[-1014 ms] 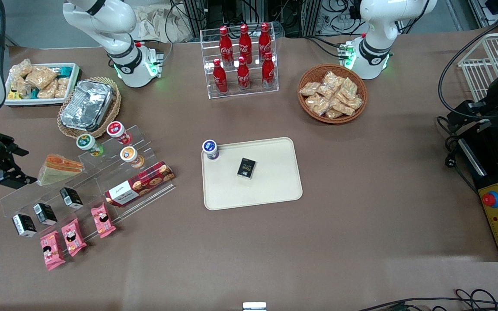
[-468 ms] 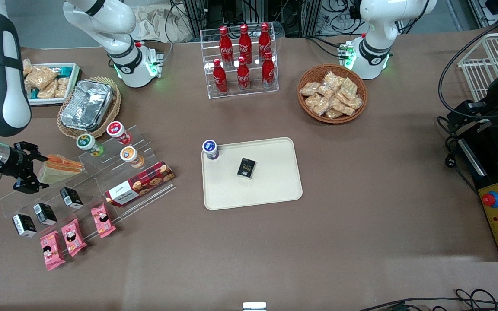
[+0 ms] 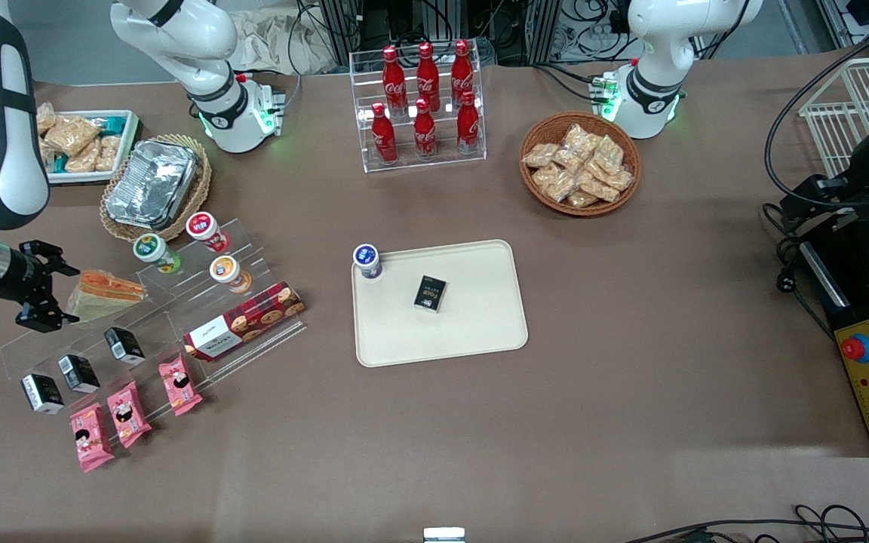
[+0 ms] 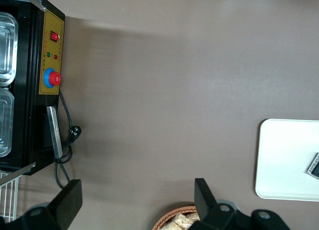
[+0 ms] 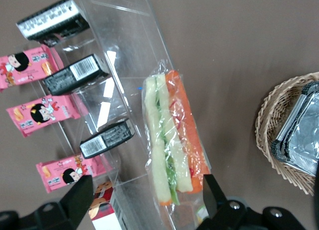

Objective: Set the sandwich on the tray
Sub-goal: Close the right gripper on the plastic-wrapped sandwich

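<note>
Black two-finger end effector (image 3: 53,296) at the working arm's end of the worktop, well above the brown covering, fingers spread and gripping nothing. Just beside it, toward the middle of the worktop: triangular wedge sandwich in clear plastic wrap (image 3: 102,295), pale bread with orange and green filling, resting on the upper step of a clear acrylic stepped display stand (image 3: 155,317). In the wrist view, sandwich (image 5: 173,143) directly ahead of the open jaws, long axis running straight away from the end effector (image 5: 147,200), layered cut face turned up toward the camera. Fingertips not yet around the wrap; closest end of the wedge between the line of the two fingers. Farther toward the centre of the worktop, well apart from the sandwich: flat cream-beige rectangular plastic tray (image 3: 480,332), already bearing a small black box (image 3: 430,293) and a blue-capped white cup (image 3: 367,261) in one corner. Judged next: short straight advance along the wedge's length before closing across its thin width.
</note>
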Tool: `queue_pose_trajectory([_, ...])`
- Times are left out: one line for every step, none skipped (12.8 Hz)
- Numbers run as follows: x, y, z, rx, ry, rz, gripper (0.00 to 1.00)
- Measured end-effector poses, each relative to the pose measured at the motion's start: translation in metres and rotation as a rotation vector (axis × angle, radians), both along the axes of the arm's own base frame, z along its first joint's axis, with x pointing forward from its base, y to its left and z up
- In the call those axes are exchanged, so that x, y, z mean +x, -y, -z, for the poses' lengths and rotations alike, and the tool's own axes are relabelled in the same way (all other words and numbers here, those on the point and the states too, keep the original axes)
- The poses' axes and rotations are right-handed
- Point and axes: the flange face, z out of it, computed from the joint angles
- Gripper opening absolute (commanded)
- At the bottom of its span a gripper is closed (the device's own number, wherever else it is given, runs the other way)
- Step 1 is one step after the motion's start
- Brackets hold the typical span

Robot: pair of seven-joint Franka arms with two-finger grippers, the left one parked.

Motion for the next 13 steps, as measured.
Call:
queue_pose_trajectory([-0.002,0.004,-0.003,-0.001,0.004,0.006,0.98])
queue_pose_trajectory([-0.003,0.006,-0.004,-0.001,0.004,0.010,0.98])
queue_pose_trajectory([-0.005,0.007,-0.002,0.000,-0.001,0.013,0.98])
queue_pose_trajectory([-0.008,0.009,0.003,0.002,-0.009,0.017,0.98])
queue_pose_trajectory([-0.011,0.009,0.011,0.003,-0.013,0.019,0.98])
queue_pose_trajectory([-0.014,0.009,0.022,0.002,-0.010,0.020,0.98])
queue_pose_trajectory([-0.017,0.008,0.033,0.000,0.000,0.020,0.98])
queue_pose_trajectory([-0.021,0.007,0.044,-0.004,0.015,0.020,0.98])
queue_pose_trajectory([-0.024,0.006,0.053,-0.009,0.031,0.021,0.97])
queue_pose_trajectory([-0.025,0.006,0.059,-0.012,0.043,0.021,0.94])
queue_pose_trajectory([-0.026,0.005,0.062,-0.014,0.051,0.021,0.88])
queue_pose_trajectory([-0.027,0.005,0.063,-0.015,0.056,0.021,0.73])
queue_pose_trajectory([-0.027,0.005,0.064,-0.016,0.060,0.021,0.63])
